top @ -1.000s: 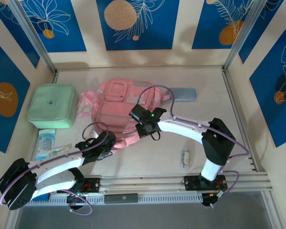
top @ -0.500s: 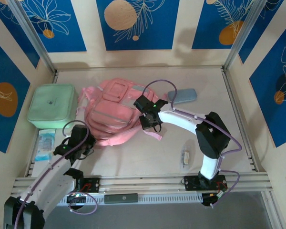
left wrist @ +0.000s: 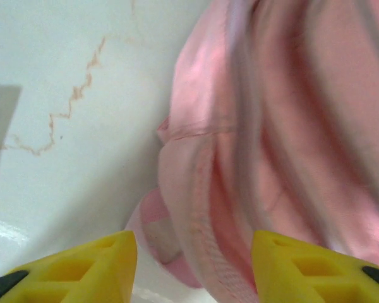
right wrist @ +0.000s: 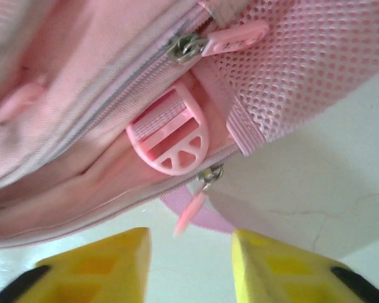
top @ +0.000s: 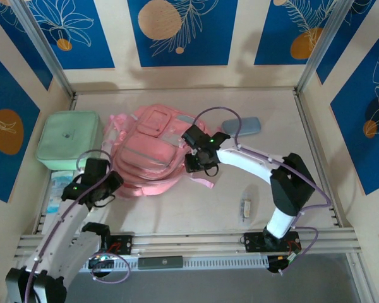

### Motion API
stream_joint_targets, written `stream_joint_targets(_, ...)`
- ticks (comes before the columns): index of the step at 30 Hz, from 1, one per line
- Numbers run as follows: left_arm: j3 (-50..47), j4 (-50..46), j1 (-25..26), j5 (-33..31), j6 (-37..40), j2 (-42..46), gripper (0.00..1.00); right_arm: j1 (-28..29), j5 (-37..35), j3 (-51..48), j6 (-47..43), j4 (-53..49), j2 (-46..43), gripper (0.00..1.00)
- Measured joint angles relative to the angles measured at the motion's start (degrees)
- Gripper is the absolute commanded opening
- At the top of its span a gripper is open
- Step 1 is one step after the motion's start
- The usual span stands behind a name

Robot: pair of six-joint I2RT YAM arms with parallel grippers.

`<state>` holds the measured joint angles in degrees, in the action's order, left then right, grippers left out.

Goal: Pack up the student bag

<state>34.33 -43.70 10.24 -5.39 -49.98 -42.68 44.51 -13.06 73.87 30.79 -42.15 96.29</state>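
Observation:
The student bag (top: 145, 148) is a soft pink backpack lying flat in the middle of the table, front pockets up. My left gripper (top: 112, 184) is at its lower left edge. In the left wrist view the yellow fingers of the left gripper (left wrist: 192, 278) stand open, with the bag's pink seam (left wrist: 202, 208) in front of the gap. My right gripper (top: 193, 165) is at the bag's right edge. It is open too (right wrist: 189, 265), just below a pink buckle (right wrist: 170, 139) and a dangling zipper pull (right wrist: 191, 214), holding nothing.
A mint-green square case (top: 69, 140) sits left of the bag. Below it lies a blue-and-white packet (top: 59, 189). A grey-blue pouch (top: 242, 126) lies behind the right arm, and a small item (top: 246, 208) lies near the front right. Panelled walls close in the table.
Both grippers were shut a second ago and now stand open. The left arm has swung left to the bag's lower left edge, and the bag has shifted slightly left.

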Motion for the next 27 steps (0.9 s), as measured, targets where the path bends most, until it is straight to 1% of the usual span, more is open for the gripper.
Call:
stream_joint_targets(3, 3.96, -1.25, 0.35, 0.46, 1.33, 0.22, 0.52, -3.37, 2.69, 2.45, 0.74, -1.11, -1.97, 0.49)
stream_joint_targets(6, 4.68, -0.26, 3.13, 1.55, 1.29, -0.90, 0.53, -7.08, 4.72, 6.43, 1.01, -1.22, -0.79, 0.49)
stream_joint_targets(9, 4.96, 1.53, 9.73, 1.79, 0.15, -5.05, 0.53, -9.81, 6.84, 11.41, 1.88, -0.96, 3.56, 0.49)
stream_joint_targets(13, 5.73, 6.10, 18.99, 0.39, -2.89, -11.32, 0.53, -10.80, 9.07, 17.25, 4.15, -1.27, 10.51, 0.48)
stream_joint_targets(16, 5.75, 10.78, 22.95, -0.24, -5.46, -14.12, 0.53, -11.28, 10.38, 19.69, 6.60, -1.60, 14.12, 0.46)
stream_joint_targets(19, 5.75, 15.41, 24.76, -0.72, -7.32, -17.29, 0.53, -12.02, 11.76, 20.79, 9.68, -2.12, 16.50, 0.44)
stream_joint_targets(22, 5.75, 18.78, 25.27, -0.72, -8.50, -20.37, 0.53, -13.18, 12.44, 21.97, 12.31, -2.47, 18.67, 0.40)
stream_joint_targets(27, 5.75, 21.33, 25.31, -0.70, -8.72, -23.10, 0.53, -14.38, 12.48, 25.81, 15.34, -3.61, 22.71, 0.42)
